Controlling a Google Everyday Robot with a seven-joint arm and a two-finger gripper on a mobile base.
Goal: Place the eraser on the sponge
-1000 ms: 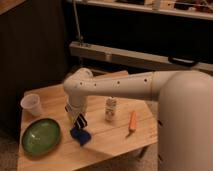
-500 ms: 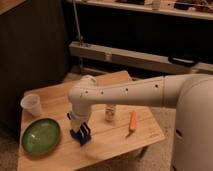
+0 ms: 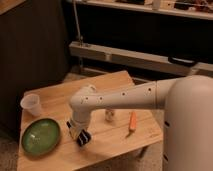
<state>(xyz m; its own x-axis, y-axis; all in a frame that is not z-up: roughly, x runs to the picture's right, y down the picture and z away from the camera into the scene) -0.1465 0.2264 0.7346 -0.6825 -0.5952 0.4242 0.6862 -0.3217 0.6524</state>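
A: Eraser, where's it sit rel. to the gripper?

B: Can't pick it out on its own. The gripper (image 3: 78, 133) is low over the near-left part of the table (image 3: 117, 150), tip pointing down at the wood. All I get at the tip is a dark clump.

A: And the sponge?

B: There's a dark-blue bit poking out just below and right of the gripper tip, lying on the tabletop. That's the sponge (image 3: 84, 140), below the gripper. Whether the eraser is on it, beside it or in the grip, can't tell.

A: Grip wide or narrow?

B: Narrow, though the tip and the dark clump run together.

A: OK, what else is near?

B: A green bowl (image 3: 41, 136), round, at the front-left corner. It's just left of the gripper and apart from it.

A: Further back?

B: Mid-table there's a small white bottle (image 3: 110, 116), upright, behind and right of the gripper, just under the arm (image 3: 122, 97). Right of that, an orange stick (image 3: 132, 121) lies flat, well apart from the sponge. Back-left, a pale cup (image 3: 31, 105) stands upright behind the bowl.

A: The arm itself?

B: White, comes in from the robot's body on the right, crosses over the table, then bends down at a joint above the gripper.

A: Past the table?

B: A grey rail (image 3: 130, 57) runs across, with dark space behind it.
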